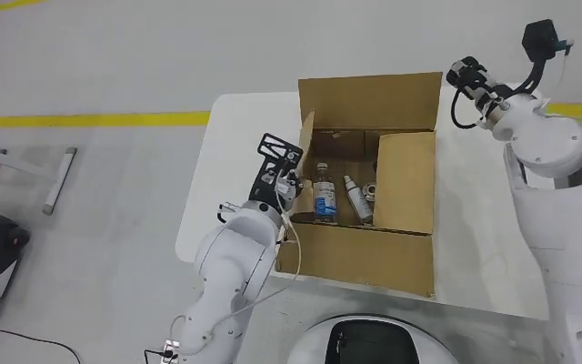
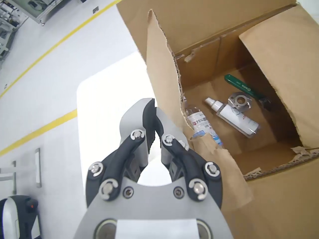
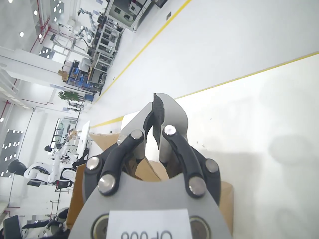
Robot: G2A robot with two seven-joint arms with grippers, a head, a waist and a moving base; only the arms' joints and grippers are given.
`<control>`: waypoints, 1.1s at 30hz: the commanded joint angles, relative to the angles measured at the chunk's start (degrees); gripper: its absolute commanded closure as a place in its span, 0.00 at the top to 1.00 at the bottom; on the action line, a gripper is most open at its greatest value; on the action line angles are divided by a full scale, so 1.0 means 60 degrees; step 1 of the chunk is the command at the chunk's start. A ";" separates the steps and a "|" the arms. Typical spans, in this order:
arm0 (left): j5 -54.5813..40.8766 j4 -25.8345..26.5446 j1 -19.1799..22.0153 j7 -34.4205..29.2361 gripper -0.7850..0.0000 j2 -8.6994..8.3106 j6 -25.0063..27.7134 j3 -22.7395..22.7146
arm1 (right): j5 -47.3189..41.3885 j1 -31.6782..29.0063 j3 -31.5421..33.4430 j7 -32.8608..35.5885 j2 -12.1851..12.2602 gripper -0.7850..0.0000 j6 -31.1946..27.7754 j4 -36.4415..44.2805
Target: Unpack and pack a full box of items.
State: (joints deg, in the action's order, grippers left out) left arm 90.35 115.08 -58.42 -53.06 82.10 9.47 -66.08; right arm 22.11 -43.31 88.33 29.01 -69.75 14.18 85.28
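The left tool [image 2: 153,106] hangs over the white bench [image 2: 104,95] just outside the left side of the open cardboard box [image 2: 274,200], its two fingers pressed together at the tips with nothing between them. The box's torn left flap [image 2: 164,75] stands upright right beside it.

The box sits on the bench in front of the robot, its near wall plain brown. Four things lie on its floor. A clear plastic bottle [image 2: 199,123] with a white printed label lies on its side close to the left wall. Just beside it lies a white spray bottle [image 2: 236,119], also printed, its nozzle pointing toward the far wall. A round metal flange [image 2: 239,101] with a centre hole rests against the spray bottle's shoulder. Beyond the flange is a green-handled implement [image 2: 240,85] with white lettering too small to make out; its dark metal head lies next to the right flap [image 1: 406,182], which is folded inward over that side of the box. The far flap [image 1: 368,100] is opened back, away from the robot.

Past the box's far right corner the right tool [image 3: 155,108] is held well above the bench, pads closed against each other and holding nothing. Farther off, a yellow line [image 1: 100,118] crosses the grey floor.
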 commanded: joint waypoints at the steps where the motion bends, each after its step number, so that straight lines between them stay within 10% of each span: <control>1: -0.0113 -0.0049 0.0046 -0.0018 0.00 0.0009 0.0227 0.0155 | -0.0370 0.0037 0.0021 0.0055 -0.0008 0.00 -0.0133 -0.0075; 27: -0.0621 -0.0276 -0.0043 -0.0748 0.00 -0.0081 0.2207 0.0834 | -0.2915 -0.0896 0.0629 0.2467 0.0301 0.00 -0.2719 0.0846; 28: -0.0610 -0.0230 -0.0067 -0.0767 0.21 -0.0092 0.2233 0.0796 | -0.2768 -0.0992 0.0627 0.2514 0.0325 0.00 -0.2860 0.0966; 29: -0.0598 -0.0159 -0.0098 -0.0786 0.79 -0.0103 0.2226 0.0749 | -0.2720 -0.1080 0.0618 0.2585 0.0343 0.00 -0.3007 0.1081; 30: -0.0631 -0.0069 -0.0155 -0.0786 0.99 -0.0114 0.2227 0.0707 | -0.2639 -0.1168 0.0640 0.2638 0.0366 0.00 -0.3176 0.1165; 33: -0.0649 0.0284 -0.0386 -0.0893 1.00 -0.0170 0.2342 0.0511 | -0.2504 -0.1410 0.0687 0.2762 0.0425 0.00 -0.3482 0.1401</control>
State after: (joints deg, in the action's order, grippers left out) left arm 86.50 115.96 -60.13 -58.17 81.21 23.40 -62.49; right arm 7.07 -51.34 92.38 45.33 -67.30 -6.16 93.23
